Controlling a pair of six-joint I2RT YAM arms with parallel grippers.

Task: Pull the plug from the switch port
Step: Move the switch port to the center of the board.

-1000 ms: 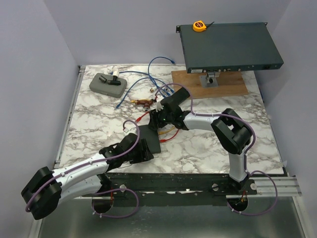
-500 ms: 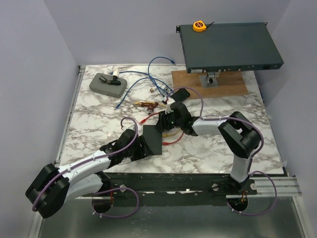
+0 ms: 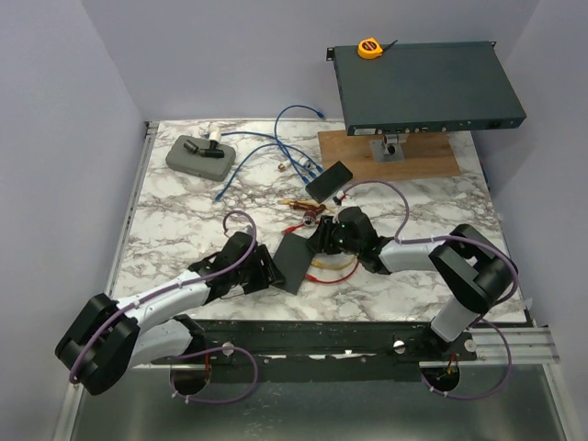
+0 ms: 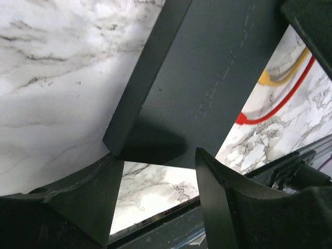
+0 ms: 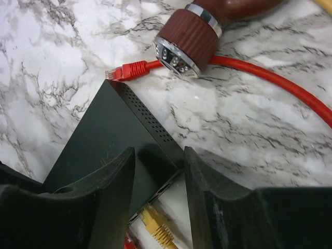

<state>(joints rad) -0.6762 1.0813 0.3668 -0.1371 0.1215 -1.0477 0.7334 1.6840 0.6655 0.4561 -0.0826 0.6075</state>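
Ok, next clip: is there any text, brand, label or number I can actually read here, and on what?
No text is legible in any view.
Small black switch: faint embossed marking on the top face, too faint to read.
Rack unit: front-panel markings too small to read.
Yellow tape measure: dark spot on its face, unreadable.
Grey case: no visible lettering.

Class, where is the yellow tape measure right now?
In the top view, the yellow tape measure sits on the raised rack switch, at its far-left corner, above the wooden board.
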